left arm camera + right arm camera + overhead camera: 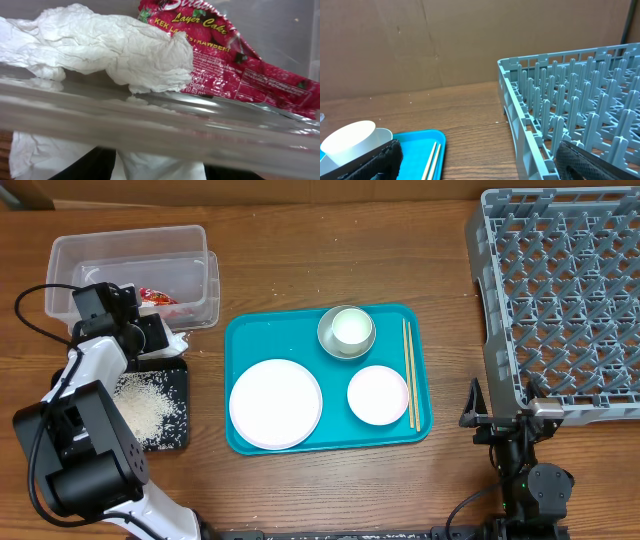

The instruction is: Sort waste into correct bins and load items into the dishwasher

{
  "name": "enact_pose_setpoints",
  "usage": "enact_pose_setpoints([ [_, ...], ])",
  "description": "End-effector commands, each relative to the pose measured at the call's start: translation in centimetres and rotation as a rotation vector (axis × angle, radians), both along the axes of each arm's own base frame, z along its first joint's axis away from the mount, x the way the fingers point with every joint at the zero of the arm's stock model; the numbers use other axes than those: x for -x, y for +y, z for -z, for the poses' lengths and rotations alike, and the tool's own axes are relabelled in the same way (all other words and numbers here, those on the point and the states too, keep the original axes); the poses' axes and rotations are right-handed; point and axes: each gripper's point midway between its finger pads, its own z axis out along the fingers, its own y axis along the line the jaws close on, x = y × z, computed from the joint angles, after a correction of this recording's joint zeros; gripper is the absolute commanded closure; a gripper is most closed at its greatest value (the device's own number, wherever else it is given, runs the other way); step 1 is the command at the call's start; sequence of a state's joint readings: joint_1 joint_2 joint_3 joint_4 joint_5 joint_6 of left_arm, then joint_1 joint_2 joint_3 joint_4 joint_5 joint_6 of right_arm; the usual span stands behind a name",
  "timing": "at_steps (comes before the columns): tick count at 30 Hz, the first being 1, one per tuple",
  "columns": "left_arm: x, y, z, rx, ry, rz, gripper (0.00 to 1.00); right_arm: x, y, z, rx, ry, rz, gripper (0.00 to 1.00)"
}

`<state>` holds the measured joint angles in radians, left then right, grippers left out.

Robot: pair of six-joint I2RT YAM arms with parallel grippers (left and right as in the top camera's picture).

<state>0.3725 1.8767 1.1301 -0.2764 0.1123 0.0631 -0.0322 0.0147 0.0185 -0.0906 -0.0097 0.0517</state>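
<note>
On the far left, my left gripper [150, 332] sits at the near wall of the clear tub [130, 245]. In the wrist view two crumpled napkins lie either side of that rim: one is over on the tub side, and the other is on my side, right at the fingers. The jaws are still parted, and closing on it.

That outer napkin is what the next move turns on, as I judge it. It has to clear the wall and drop in beside the red wrapper [240, 60], which already lies inside the tub. Just below the tub, the black tray [180, 380] holds the loose rice [140, 405].

At centre, the teal tray [240, 330] carries the large plate [275, 403], the bowl [346, 331], the small dish [377, 394] and the chopsticks [409, 375]. Their long axis runs away from me along the tray's right edge.

To the right, the grey rack [560, 290] has nothing in it. The right gripper [480, 162] waits at the rack's near corner with its jaws spread wide and holding nothing. It is the nearer arm for the chopsticks and the dish.
</note>
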Motion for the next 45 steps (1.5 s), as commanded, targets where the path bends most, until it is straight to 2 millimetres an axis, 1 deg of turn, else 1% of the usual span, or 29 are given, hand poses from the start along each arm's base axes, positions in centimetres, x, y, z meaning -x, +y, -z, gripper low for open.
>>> enact_pose_setpoints([
  [1, 0.9, -0.2, 2.9, 0.0, 0.072, 0.019, 0.43, 0.0, -0.2, 0.1, 0.004, -0.008, 0.012, 0.0],
  [3, 1.0, -0.4, 3.6, 0.011, 0.083, 0.022, 0.47, 0.0, -0.2, 0.1, 0.004, -0.008, 0.012, 0.0],
  [6, 0.8, -0.7, 3.5, 0.028, 0.072, 0.032, 0.54, 0.0, -0.2, 0.1, 0.004, -0.008, 0.012, 0.0],
  [8, 0.3, -0.7, 2.8, 0.026, 0.048, 0.037, 0.69, 0.0, -0.2, 0.1, 0.004, -0.008, 0.012, 0.0],
  [10, 0.0, -0.6, 1.6, 0.02, 0.02, 0.038, 0.91, 0.0, -0.2, 0.1, 0.004, -0.008, 0.012, 0.0],
  [11, -0.2, -0.6, 0.9, 0.017, 0.004, 0.031, 0.96, 0.0, -0.2, 0.1, 0.004, -0.008, 0.012, 0.0],
  [13, -0.6, -0.4, -1.1, 0.009, -0.041, 0.018, 0.96, 0.0, -0.2, 0.1, 0.004, -0.008, 0.012, 0.0],
  [15, -0.9, -0.4, -3.7, -0.003, -0.1, 0.016, 0.96, 0.0, -0.2, 0.1, 0.004, -0.008, 0.012, 0.0],
  [18, -1.2, -0.4, -8.3, -0.041, -0.201, 0.02, 0.96, 0.0, -0.2, 0.1, 0.004, -0.008, 0.012, 0.0],
  [21, -0.9, -0.5, -12.9, -0.08, -0.297, 0.021, 0.96, 0.0, -0.2, 0.1, 0.004, -0.008, 0.012, 0.0],
  [23, -0.3, -0.7, -16.3, -0.107, -0.366, 0.022, 0.96, 0.0, -0.2, 0.1, 0.004, -0.008, 0.012, 0.0],
  [24, 0.0, -0.8, -17.5, -0.118, -0.394, 0.023, 0.96, 0.0, -0.2, 0.1, 0.004, -0.008, 0.012, 0.0],
  [28, 0.8, -1.1, -22.1, -0.162, -0.503, 0.025, 0.96, 0.0, -0.2, 0.1, 0.004, -0.008, 0.012, 0.0],
  [30, 0.8, -1.1, -23.7, -0.182, -0.553, 0.026, 0.96, 0.0, -0.2, 0.1, 0.004, -0.008, 0.012, 0.0],
  [32, 0.6, -1.1, -24.9, -0.198, -0.597, 0.027, 0.96, 0.0, -0.2, 0.1, 0.004, -0.008, 0.012, 0.0],
  [36, -0.4, -0.7, -25.8, -0.193, -0.655, 0.006, 0.96, 0.0, -0.2, 0.1, 0.004, -0.008, 0.012, 0.0],
  [39, -1.7, -0.2, -25.4, -0.2, -0.679, 0.006, 0.96, 0.0, -0.2, 0.1, 0.004, -0.008, 0.012, 0.0],
  [42, -3.3, 0.5, -23.8, -0.2, -0.676, 0.005, 0.96, 0.0, -0.2, 0.1, 0.004, -0.008, 0.012, 0.0],
  [45, -4.9, 1.1, -21.0, -0.189, -0.648, 0.004, 0.96, 0.0, -0.2, 0.1, 0.004, -0.008, 0.012, 0.0],
])
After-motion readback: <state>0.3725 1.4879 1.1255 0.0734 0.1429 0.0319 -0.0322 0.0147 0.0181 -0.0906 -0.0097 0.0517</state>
